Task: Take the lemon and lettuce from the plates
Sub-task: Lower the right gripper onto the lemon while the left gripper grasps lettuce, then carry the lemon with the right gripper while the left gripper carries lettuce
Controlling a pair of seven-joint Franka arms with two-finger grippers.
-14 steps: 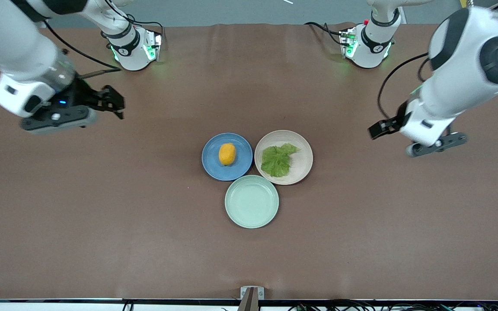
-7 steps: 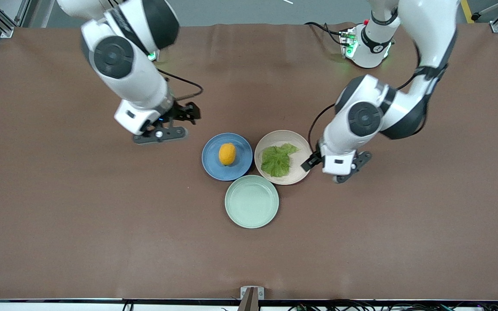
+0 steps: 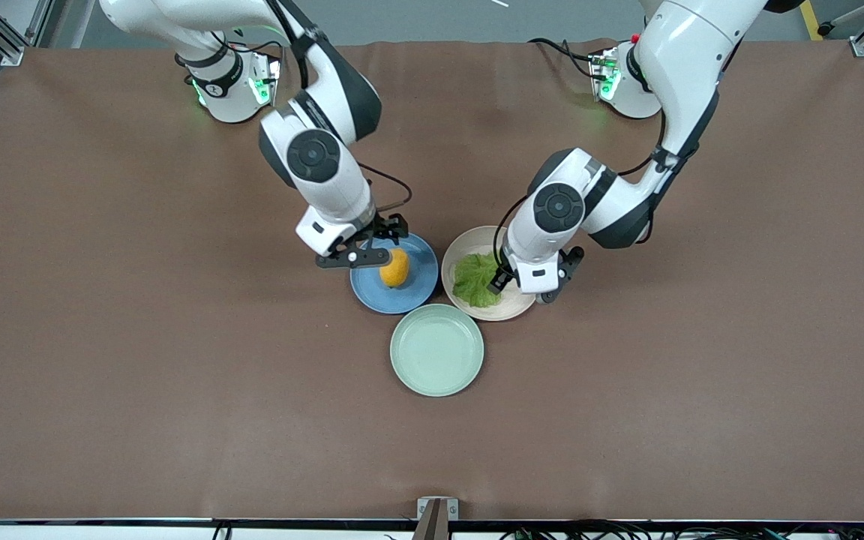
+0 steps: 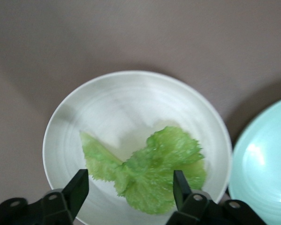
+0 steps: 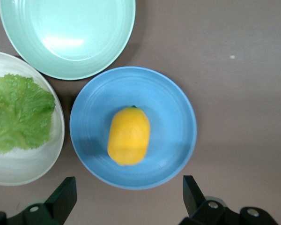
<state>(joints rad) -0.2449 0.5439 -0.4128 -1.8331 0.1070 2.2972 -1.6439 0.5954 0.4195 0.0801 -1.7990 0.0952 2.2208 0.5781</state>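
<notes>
Lemon and lettuce lie beneath open jaws.

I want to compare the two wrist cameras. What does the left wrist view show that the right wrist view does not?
Only the left wrist view: the open left tool over the lettuce. Only the right wrist view: the lemon on the blue plate, with the open right tool over that plate's edge. Both share the lettuce, its beige plate and the mint plate.
</notes>
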